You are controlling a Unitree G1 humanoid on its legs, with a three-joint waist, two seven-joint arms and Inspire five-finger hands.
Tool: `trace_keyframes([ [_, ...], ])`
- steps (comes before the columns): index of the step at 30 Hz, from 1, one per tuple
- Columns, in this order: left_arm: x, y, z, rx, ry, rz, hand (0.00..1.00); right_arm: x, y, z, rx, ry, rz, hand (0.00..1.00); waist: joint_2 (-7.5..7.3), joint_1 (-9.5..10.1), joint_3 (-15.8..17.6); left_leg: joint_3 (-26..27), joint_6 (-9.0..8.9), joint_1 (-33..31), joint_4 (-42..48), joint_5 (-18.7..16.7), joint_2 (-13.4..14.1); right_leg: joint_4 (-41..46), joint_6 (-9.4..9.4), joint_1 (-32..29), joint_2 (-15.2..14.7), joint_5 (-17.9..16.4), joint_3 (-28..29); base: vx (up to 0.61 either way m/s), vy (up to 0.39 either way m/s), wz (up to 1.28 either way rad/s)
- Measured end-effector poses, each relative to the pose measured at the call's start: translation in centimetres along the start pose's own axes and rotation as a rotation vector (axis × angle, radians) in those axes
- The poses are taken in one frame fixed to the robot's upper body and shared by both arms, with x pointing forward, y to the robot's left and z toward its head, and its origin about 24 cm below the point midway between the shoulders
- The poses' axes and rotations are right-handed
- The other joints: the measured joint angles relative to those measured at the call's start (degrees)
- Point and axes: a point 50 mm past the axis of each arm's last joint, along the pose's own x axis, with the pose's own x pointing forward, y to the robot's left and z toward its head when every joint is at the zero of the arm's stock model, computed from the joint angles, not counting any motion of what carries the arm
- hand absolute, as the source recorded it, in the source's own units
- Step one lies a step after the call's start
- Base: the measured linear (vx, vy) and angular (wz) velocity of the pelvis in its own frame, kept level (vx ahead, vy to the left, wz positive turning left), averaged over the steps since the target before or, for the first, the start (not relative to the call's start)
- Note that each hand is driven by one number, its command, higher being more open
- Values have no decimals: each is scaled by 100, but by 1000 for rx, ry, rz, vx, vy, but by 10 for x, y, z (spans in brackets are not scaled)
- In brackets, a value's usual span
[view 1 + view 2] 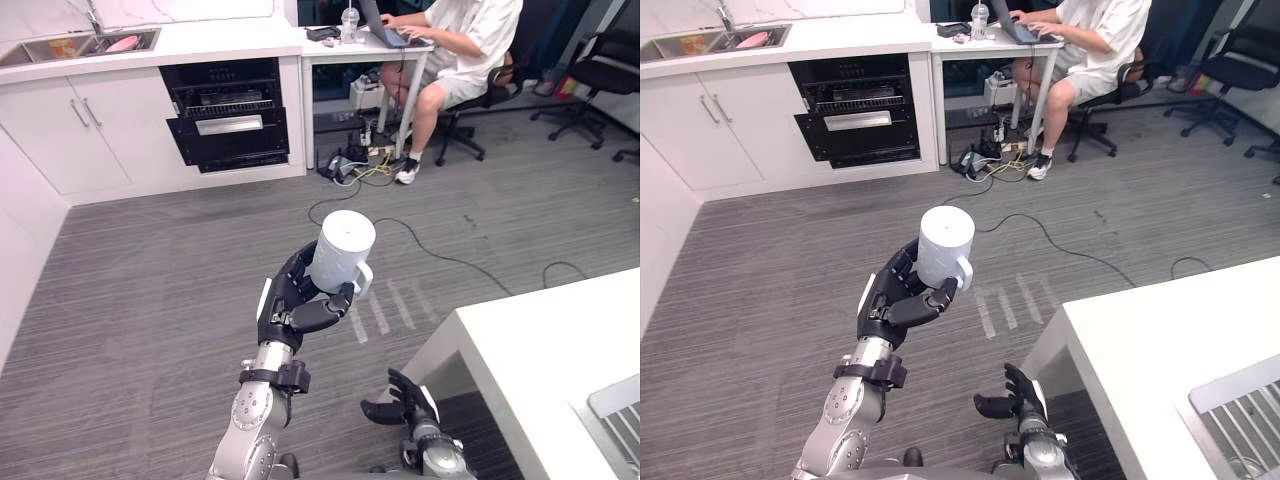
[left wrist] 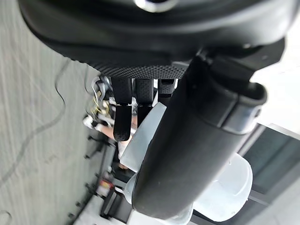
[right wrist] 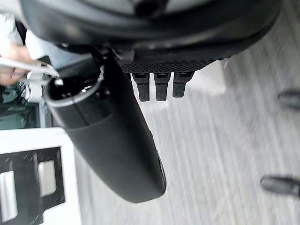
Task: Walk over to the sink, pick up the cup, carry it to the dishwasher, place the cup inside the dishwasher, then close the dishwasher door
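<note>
Clearly, the carrying step is in hand. The left robot hand [image 1: 295,305] is raised in the middle of the head view, and its fingers and thumb are curled round the white cup [image 1: 340,250], which is held over the grey floor. The right robot hand [image 1: 402,402] hangs low at 5 o'clock from the cup, spread loosely and holding nothing. The dishwasher [image 1: 225,115] stands open at 11 o'clock, well apart, under the desk that has the sink [image 1: 85,45]. I judge that the next move calls for walking to it while keeping the cup steady, then lowering the cup onto a rack. I can read no writing on the cup.
</note>
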Motion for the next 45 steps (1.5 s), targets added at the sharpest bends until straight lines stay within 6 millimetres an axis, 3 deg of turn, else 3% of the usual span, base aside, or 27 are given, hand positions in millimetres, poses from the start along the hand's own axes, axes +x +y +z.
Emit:
trace_keyframes([
  [7,5,-3,5,4,-20,-20,30,8,7,15,-21,-36,23,90,-24,-3,14,64,74,82,-43,21,-182,120,82,-34,-99,18,542,0,76,-3],
  [11,5,-5,8,-1,-32,-28,30,9,13,18,-73,-49,50,90,-133,10,85,47,99,164,114,-97,-326,866,167,-202,-246,-398,738,-52,2,7],
  [13,5,-8,7,-5,-31,-37,30,9,14,20,-83,-58,52,90,-224,-45,140,-140,155,95,221,-157,-390,1108,115,-244,-160,-692,1217,-65,-51,50],
  [15,6,-11,8,-12,-37,-45,30,8,17,25,-106,-86,61,90,-244,-79,146,-430,100,-128,328,-117,-392,1211,81,-329,72,-856,1590,-36,-92,63],
  [19,6,-15,11,-15,-47,-67,30,7,17,37,-121,-140,71,90,-248,-32,148,-822,-21,-282,232,91,-335,1091,19,-339,185,-806,1355,25,-107,48],
  [25,7,-13,12,-13,-53,-59,30,8,14,48,-131,-183,60,90,-227,32,92,-1089,-63,-300,73,164,-147,429,-110,-3,379,-521,1152,96,-64,16],
  [26,4,-3,3,-2,-14,-15,30,6,-2,37,-142,-151,6,90,-105,-138,-57,-1282,-139,-244,-330,535,13,3,-132,136,562,-198,1393,79,-27,8],
  [32,4,-1,4,-1,-17,-8,30,6,-2,36,-137,-150,8,90,-103,-167,-57,-1102,-153,-248,-276,513,44,-15,-132,48,590,-159,1568,-1,-3,-12],
  [36,7,-4,6,-5,-26,-16,30,-4,-18,10,-83,-81,-56,90,-96,-372,-55,-1174,-164,-336,-251,492,61,-195,-153,88,580,-92,1406,-5,-14,7],
  [41,5,17,-10,20,56,64,30,-19,-36,-23,-6,26,-130,90,-42,-443,-75,-1327,-218,-337,-322,550,115,-404,-174,212,552,-42,1019,13,-33,14],
  [45,-1,26,-14,25,85,108,30,-19,-39,-20,48,17,-150,90,4,-410,-103,-1577,-246,-365,-333,610,104,-229,-234,259,557,-140,746,28,-45,38],
])
